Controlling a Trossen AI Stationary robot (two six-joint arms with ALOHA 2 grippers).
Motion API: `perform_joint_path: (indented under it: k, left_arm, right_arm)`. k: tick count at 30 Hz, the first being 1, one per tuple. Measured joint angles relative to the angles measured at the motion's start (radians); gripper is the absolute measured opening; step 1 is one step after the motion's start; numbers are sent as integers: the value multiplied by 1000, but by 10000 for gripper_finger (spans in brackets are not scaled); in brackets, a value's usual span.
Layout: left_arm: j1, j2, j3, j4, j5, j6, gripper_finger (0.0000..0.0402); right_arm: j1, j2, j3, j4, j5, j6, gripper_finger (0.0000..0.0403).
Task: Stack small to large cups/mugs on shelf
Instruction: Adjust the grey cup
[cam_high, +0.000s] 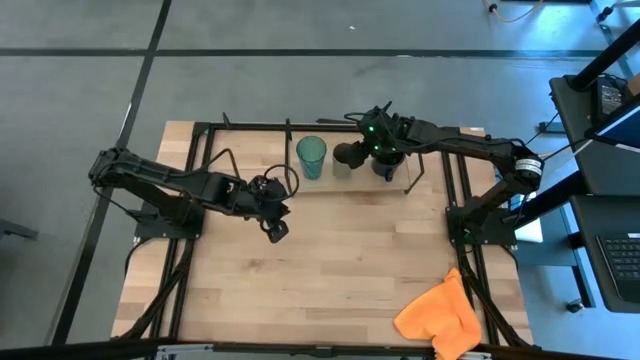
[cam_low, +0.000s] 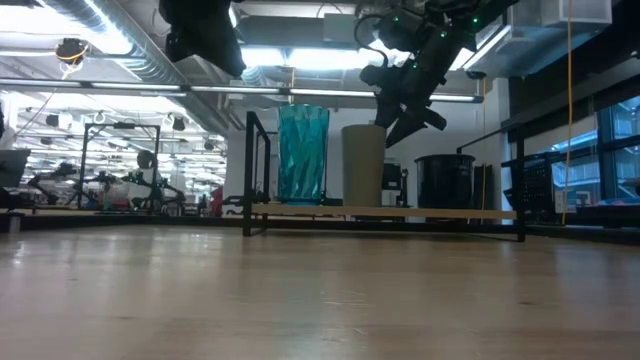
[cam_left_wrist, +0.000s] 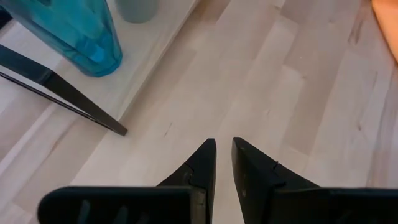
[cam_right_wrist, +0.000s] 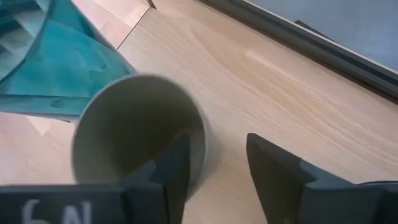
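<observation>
Three vessels stand in a row on the shelf (cam_low: 450, 212) at the table's far side: the teal-green tumbler (cam_high: 311, 157) (cam_low: 302, 155), the olive-tan cup (cam_low: 364, 165) (cam_right_wrist: 134, 124) in the middle, and the dark navy mug (cam_low: 443, 180) (cam_high: 387, 165). My right gripper (cam_right_wrist: 214, 168) (cam_low: 400, 115) is open and comes down over the cup's rim. One finger is inside the cup and the other outside its wall on the mug's side. My left gripper (cam_left_wrist: 224, 146) (cam_high: 278, 232) hangs shut above the bare tabletop, nearer than the shelf. My right gripper straddles the olive-tan cup's rim (cam_right_wrist: 200, 140) from above, slanting down, with one finger (cam_right_wrist: 174, 165) inside and the other outside. I cannot tell whether either finger touches the wall. The cup stands upright on the shelf board.
The shelf's black rod frame (cam_left_wrist: 68, 99) has upright ends (cam_low: 250, 170). An orange cloth (cam_high: 440, 315) lies at the table's near right corner. The tumbler (cam_right_wrist: 56, 68) stands close beside the cup. Bare tabletop (cam_high: 330, 260) lies between shelf and near edge.
</observation>
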Motion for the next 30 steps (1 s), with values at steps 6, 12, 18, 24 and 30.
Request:
perform_joint_path:
  k: [6,12,18,24,30]
  left_arm:
    - [1,0,0,-2,-15,8,46]
    - [1,0,0,-2,-21,6,46]
    - [2,0,0,-2,-22,3,46]
    - [2,0,0,-2,-23,3,46]
    - [2,1,-41,32,-30,-9,46]
  right_arm:
    - [0,0,0,4,0,-15,107]
    - [0,0,0,15,6,-40,73]
    - [-6,0,0,16,26,-46,62]
    - [-20,0,0,16,27,-61,61]
    - [-20,-1,0,17,27,-64,61]
